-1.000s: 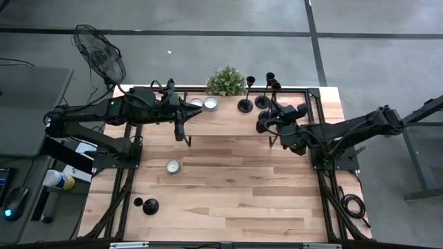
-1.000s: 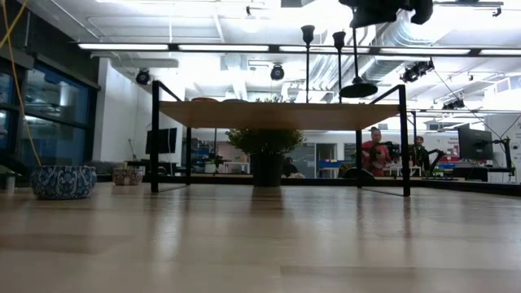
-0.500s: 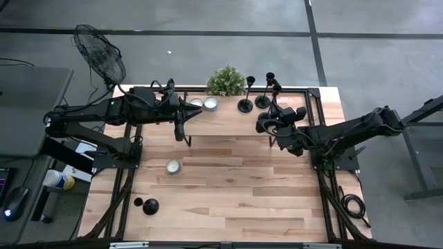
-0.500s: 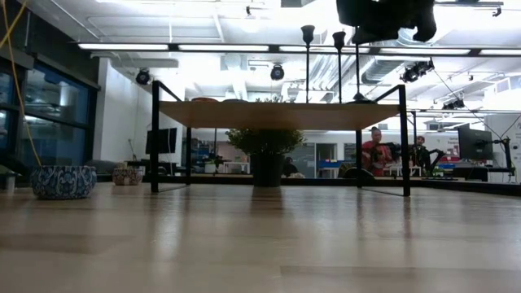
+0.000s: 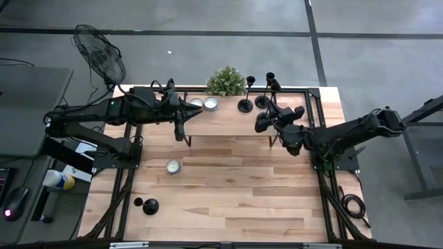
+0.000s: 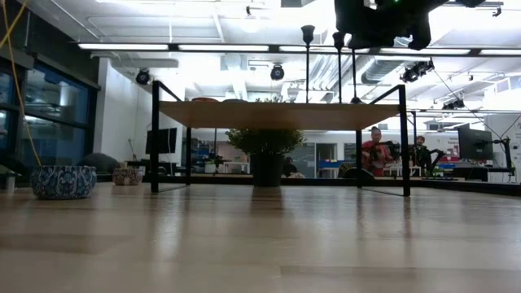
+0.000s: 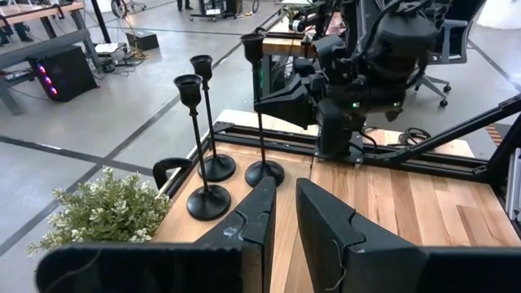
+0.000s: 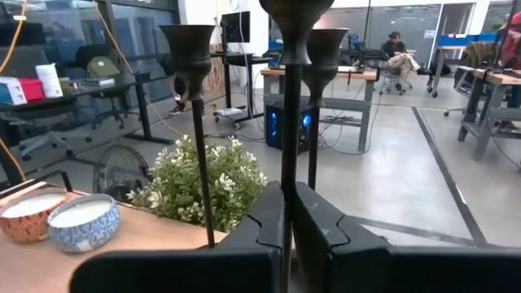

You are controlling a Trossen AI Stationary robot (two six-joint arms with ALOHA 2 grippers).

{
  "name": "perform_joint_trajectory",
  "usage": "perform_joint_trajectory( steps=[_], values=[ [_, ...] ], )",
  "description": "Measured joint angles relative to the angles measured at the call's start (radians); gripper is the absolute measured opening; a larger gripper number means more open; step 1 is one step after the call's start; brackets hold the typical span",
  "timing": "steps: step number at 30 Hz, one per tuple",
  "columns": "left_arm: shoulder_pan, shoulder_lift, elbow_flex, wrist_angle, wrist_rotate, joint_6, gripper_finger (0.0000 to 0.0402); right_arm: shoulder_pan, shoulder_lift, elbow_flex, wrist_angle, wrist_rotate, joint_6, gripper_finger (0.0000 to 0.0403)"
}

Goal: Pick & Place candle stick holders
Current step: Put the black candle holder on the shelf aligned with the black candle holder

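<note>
Three matte-black candle stick holders stand on the raised wooden shelf [image 5: 221, 119] at the table's far side. Two stand free on their round bases [image 5: 246, 105] [image 5: 263, 102]. My right gripper [image 5: 272, 111] is shut on the third holder [image 7: 260, 122], which stands just nearer than those two. A fourth holder [image 5: 148, 205] sits on the table near the near left corner. My left gripper [image 7: 286, 220] hovers over the shelf's left part [image 5: 181, 123], empty, with a narrow gap between its fingers. My right gripper pinches the third holder's thin stem [image 8: 287, 155] between its two fingers, about mid-height. The fingers come level from the table's right and near side and lie across the stem. The holder stands upright, with its round base [image 7: 264, 172] on the shelf.
A small potted plant [image 5: 225, 80] stands on the table behind the shelf, and two candle tins [image 5: 204, 103] sit on the shelf. Another tin [image 5: 173, 166] sits on the table below. A fan [image 5: 100, 55] stands beyond the far left corner. The near half of the table is mostly bare wood.
My right gripper has gone down and a little toward the table's left and far side with the third holder. The holder's base, lifted clear of the shelf a second ago, now rests on the shelf beside the other two. The holder has stayed upright.
</note>
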Motion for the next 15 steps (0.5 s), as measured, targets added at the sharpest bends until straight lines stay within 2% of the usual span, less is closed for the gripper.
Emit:
perform_joint_trajectory(
  steps=[6, 15],
  values=[
    [0.0, 0.0, 0.0, 0.0, 0.0, 0.0, 0.0051, -0.031, 0.0, -0.002, 0.04, -0.029, -0.075, 0.0],
    [0.0, 0.0, 0.0, 0.0, 0.0, 0.0, 0.0051, -0.066, 0.0, -0.002, 0.041, -0.069, -0.078, 0.0]
  ],
)
